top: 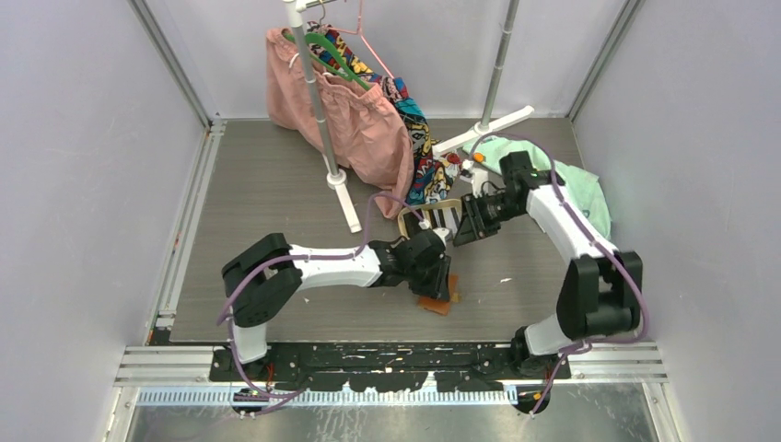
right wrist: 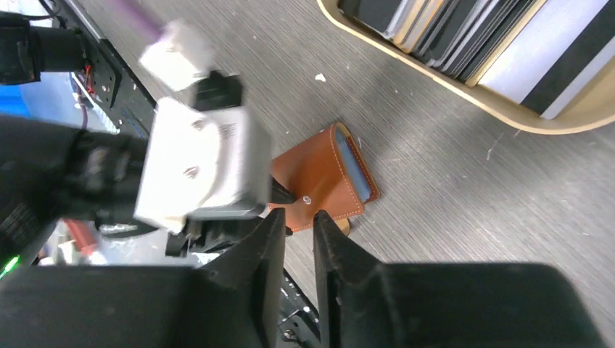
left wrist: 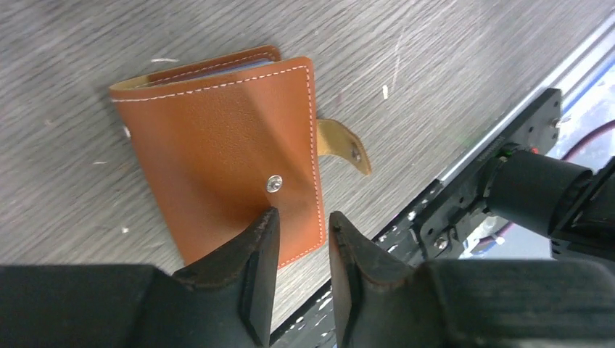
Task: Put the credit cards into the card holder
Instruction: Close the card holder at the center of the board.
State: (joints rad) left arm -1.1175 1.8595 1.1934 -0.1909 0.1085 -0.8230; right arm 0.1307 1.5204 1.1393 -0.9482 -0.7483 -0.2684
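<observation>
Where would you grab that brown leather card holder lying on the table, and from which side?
The card holder lies flat, closed but unsnapped, its strap loose. I'd probably pinch the top cover's free edge near the stud, coming in low from the strap side: that edge can lift, the flat face offers no hold.

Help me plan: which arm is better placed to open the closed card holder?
Left: the left pincer, open and empty, hovers right over the card holder; the right pincer is farther, near the tray.
</observation>
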